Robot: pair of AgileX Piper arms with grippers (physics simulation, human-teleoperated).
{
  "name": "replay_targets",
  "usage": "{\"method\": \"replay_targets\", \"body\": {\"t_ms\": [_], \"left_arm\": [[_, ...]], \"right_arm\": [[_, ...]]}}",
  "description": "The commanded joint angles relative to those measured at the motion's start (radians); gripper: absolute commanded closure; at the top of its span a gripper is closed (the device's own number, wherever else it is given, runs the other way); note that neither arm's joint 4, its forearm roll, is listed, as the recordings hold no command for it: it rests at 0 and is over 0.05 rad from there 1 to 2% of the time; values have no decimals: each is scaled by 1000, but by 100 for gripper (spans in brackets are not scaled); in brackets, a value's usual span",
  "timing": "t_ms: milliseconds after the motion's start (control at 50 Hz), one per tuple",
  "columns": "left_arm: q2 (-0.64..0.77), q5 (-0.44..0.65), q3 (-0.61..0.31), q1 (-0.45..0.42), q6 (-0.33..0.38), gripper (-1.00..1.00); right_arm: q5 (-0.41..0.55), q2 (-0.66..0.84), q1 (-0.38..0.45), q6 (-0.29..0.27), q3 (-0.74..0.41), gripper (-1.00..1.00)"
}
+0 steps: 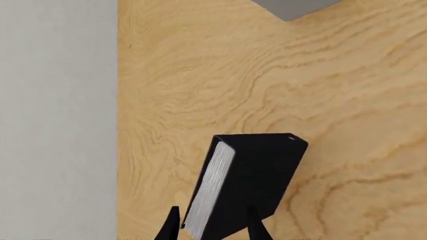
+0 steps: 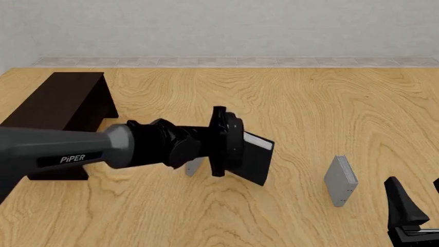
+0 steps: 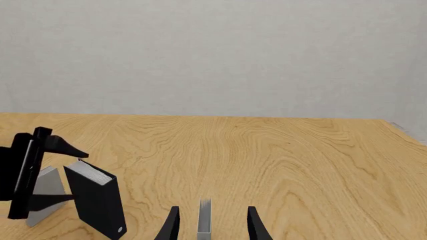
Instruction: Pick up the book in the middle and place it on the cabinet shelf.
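Now, in your left wrist view, the left gripper has its two fingers open at the book, near one end, so most of the black cover and white page edge sticks out beyond them. A corner of a grey book shows past it on the table.

In the front view, your left arm is at the book, which still stands on the table, between a small grey book partly hidden behind the gripper and another grey book standing to the right. The cabinet shelf sits well apart, far left.

In the right wrist view, the right gripper hangs with its fingers spread and nothing held; the right-hand grey book stands edge-on ahead, in line with the gap.

A grip here would be off-centre, so I'd judge a fast swing toward the cabinet could twist the book in the fingers or let it slip. Once lifted, the book may also clip the grey book beside it, or catch the cabinet's edge if you come in too low.
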Motion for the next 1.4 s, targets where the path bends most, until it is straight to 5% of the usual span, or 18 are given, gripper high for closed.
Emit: {"method": "replay_targets", "body": {"t_ms": [20,760,780,1100,1400], "left_arm": [[19,-12,-12,29,15,-100],[45,110,-50,-5,-76,-100],[44,116,-51,-6,-80,100],[28,111,-25,-7,-95,100],[-80,169,55,-120,-251,100]], "right_arm": [[0,0,0,0,0,-100],[0,0,0,0,0,-100],[0,0,0,0,0,-100],[0,0,0,0,0,-100],[0,0,0,0,0,-100]]}}
